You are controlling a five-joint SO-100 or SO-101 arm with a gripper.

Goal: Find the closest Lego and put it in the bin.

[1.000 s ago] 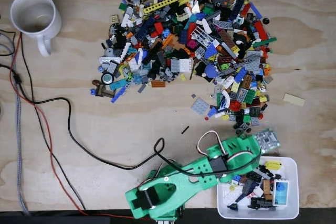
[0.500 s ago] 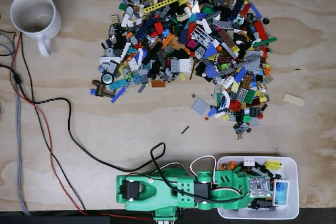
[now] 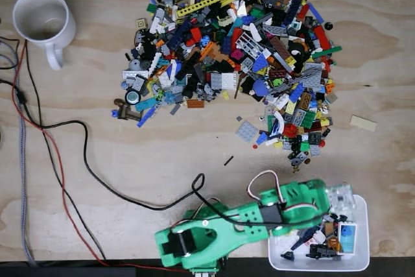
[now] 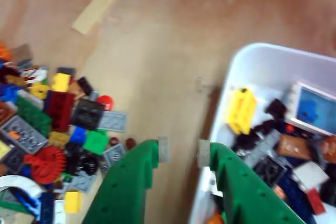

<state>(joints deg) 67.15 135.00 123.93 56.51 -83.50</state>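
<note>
Now your green gripper (image 4: 181,153) hangs with fingers apart and nothing between them, white bin (image 4: 252,64) just right of it, Lego pile (image 4: 47,129) at its left on the table (image 4: 157,51).

fixed view looks straight down; wrist view sits close, sharing the bin (image 3: 360,259) (image 4: 252,66).

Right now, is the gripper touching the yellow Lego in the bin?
Apart. The wrist view shows the yellow Lego lying in the bin, with dark pieces between it and the gripper.
</note>
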